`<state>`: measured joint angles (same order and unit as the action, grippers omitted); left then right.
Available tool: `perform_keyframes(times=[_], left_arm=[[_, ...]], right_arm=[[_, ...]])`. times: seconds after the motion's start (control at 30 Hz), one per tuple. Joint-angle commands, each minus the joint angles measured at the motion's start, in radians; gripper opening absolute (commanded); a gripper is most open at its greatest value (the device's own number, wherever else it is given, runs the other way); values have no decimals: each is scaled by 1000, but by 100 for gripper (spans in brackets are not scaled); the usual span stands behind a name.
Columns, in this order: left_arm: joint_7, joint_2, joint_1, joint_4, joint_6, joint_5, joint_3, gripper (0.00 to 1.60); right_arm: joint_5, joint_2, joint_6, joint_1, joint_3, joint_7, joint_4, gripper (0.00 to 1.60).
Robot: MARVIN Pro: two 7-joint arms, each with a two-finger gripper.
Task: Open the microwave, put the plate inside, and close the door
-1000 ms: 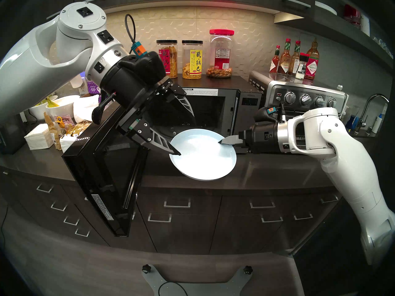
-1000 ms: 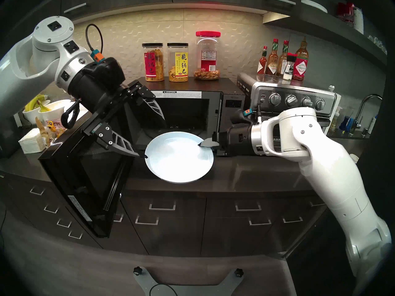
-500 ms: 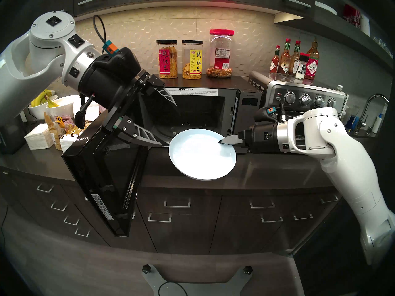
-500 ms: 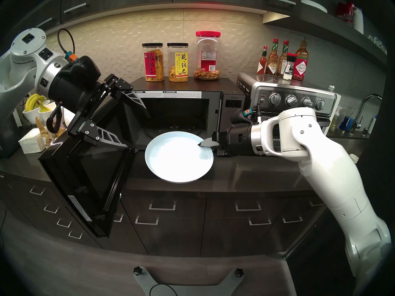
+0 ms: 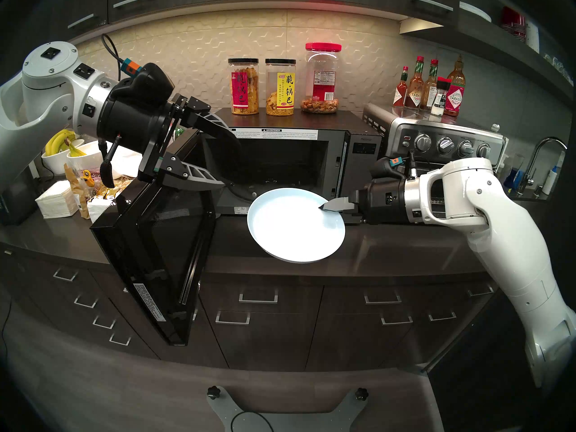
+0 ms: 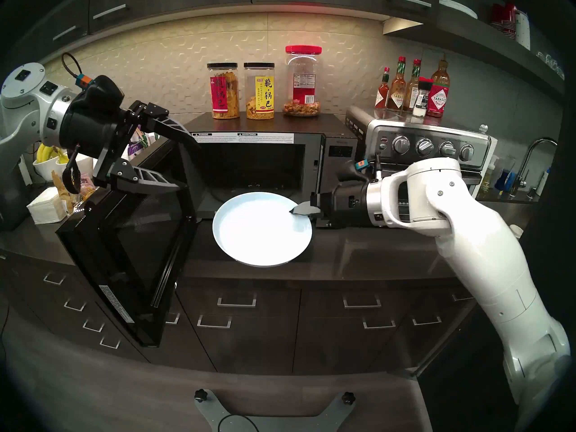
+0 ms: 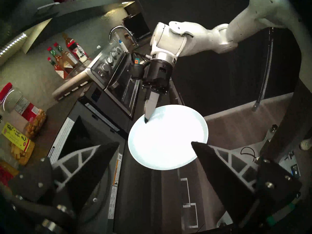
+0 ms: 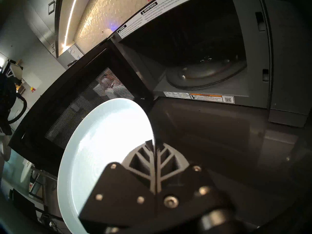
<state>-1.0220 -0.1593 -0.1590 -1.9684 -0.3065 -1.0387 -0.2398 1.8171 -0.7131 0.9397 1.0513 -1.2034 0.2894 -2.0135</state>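
Note:
The black microwave (image 5: 358,160) stands with its cavity exposed and the glass turntable (image 8: 206,73) empty. Its door (image 5: 156,250) is swung wide out to the left. The pale blue-white plate (image 5: 296,228) hovers steeply tilted in front of the cavity, above the counter's front part. My right gripper (image 5: 322,207) is shut on the plate's right rim, one finger in front and one behind, as the right wrist view shows (image 8: 154,142). My left gripper (image 5: 232,165) is open and empty above the door's top edge, left of the plate and apart from it.
A steel toaster oven (image 5: 436,141) sits right of the microwave, behind my right wrist. Snack jars (image 5: 280,88) stand on the microwave and sauce bottles (image 5: 430,88) on the toaster oven. Bowls with bananas (image 5: 68,150), snack bags and napkins (image 5: 56,200) crowd the counter's left.
My left arm has drawn back to the left, its open gripper leaving the plate's left rim and ending above the door. The plate and right gripper have stayed put.

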Motion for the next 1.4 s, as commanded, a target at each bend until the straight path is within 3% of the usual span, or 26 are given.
perform_keyframes(times=[0.0, 0.67, 1.1, 1.37], left_arm=[[32, 31, 1, 3, 10, -86, -41, 160], [28, 54, 66, 45, -37, -211, -105, 160], [27, 59, 100, 56, -123, -198, -148, 160], [66, 59, 117, 75, -193, -180, -177, 160]], right_arm=[[-6, 7, -4, -3, -14, -12, -3, 0], [-20, 10, -12, 14, -11, -26, -7, 0], [-21, 12, -12, 13, -16, -33, -3, 0], [-21, 12, -12, 12, -17, -36, 1, 0]])
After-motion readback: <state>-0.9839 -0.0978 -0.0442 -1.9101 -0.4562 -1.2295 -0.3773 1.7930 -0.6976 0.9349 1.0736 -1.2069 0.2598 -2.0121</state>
